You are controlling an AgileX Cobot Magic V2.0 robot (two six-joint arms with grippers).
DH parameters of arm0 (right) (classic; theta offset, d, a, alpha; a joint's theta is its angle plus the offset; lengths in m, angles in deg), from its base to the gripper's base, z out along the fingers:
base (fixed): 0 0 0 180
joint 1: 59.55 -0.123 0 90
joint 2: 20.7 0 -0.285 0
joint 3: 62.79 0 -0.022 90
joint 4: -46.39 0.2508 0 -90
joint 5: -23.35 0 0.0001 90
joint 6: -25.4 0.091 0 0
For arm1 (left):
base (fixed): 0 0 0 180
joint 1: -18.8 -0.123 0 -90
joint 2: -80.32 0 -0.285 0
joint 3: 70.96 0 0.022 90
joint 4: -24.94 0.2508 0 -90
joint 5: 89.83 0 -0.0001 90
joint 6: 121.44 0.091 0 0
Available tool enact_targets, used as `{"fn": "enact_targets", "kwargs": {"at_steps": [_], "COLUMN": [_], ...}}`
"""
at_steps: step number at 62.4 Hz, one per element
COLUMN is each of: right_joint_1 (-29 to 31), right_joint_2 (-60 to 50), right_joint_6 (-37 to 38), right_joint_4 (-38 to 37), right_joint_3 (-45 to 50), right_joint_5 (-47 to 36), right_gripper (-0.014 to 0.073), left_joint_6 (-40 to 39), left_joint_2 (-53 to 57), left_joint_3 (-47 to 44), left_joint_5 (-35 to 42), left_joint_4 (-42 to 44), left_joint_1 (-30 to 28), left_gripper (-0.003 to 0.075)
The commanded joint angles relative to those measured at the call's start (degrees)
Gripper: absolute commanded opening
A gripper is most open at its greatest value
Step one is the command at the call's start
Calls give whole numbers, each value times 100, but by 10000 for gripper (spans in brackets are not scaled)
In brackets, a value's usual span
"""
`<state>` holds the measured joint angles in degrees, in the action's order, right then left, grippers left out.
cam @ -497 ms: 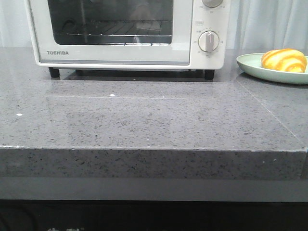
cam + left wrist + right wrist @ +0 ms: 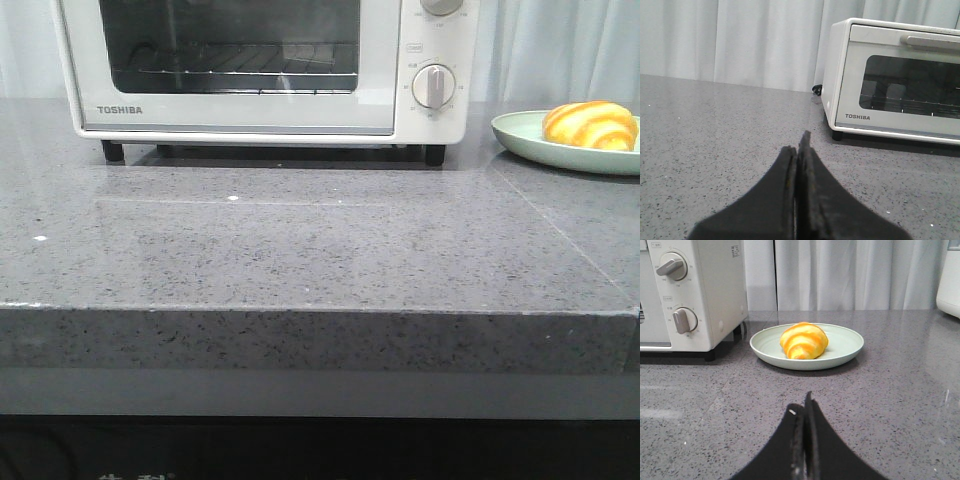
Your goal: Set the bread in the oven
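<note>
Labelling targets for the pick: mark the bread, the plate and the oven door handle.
bread (image 2: 804,341): right wrist view, middle of its striped top.
pale green plate (image 2: 847,342): right wrist view, bare inner surface beside the bread.
oven door handle (image 2: 932,41): left wrist view, middle of the bar.

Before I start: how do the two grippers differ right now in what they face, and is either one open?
The left gripper faces the oven, whose glass door is closed; the right gripper faces the bread lying on the green plate. The left has bare counter ahead of it, with the oven beyond, off to the right; the right has the plate straight ahead. Both are shut, empty and low over the counter.
</note>
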<state>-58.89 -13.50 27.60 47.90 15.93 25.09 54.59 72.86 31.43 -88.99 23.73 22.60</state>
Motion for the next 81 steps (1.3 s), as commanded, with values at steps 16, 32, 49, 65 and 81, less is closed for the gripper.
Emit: {"fn": "enact_targets", "kwargs": {"at_steps": [16,32,49,65,81], "right_joint_1": [29,29,29,29,29], "right_joint_2": [-121,-92,839,2117,2664], "right_joint_6": [-53,-31,-31,-31,-31], "right_joint_4": [8,189,184,189,189], "right_joint_3": [5,-1005,-2841,-3952,-3949], "right_joint_5": [-519,361,1685,2186,2206], "right_gripper": [-120,-120,-120,-120,-120], "left_joint_6": [6,-6,-6,-6,-6], "left_joint_2": [123,-62,-1142,-2420,-3039], "left_joint_3": [-133,1060,3159,4413,4413], "left_joint_5": [531,-21,-1806,-2891,-2955], "left_joint_4": [-21,-135,-135,-147,-147], "left_joint_1": [-6,-6,-6,-6,-6], "left_gripper": [-18,-18,-18,-18,-18]}}
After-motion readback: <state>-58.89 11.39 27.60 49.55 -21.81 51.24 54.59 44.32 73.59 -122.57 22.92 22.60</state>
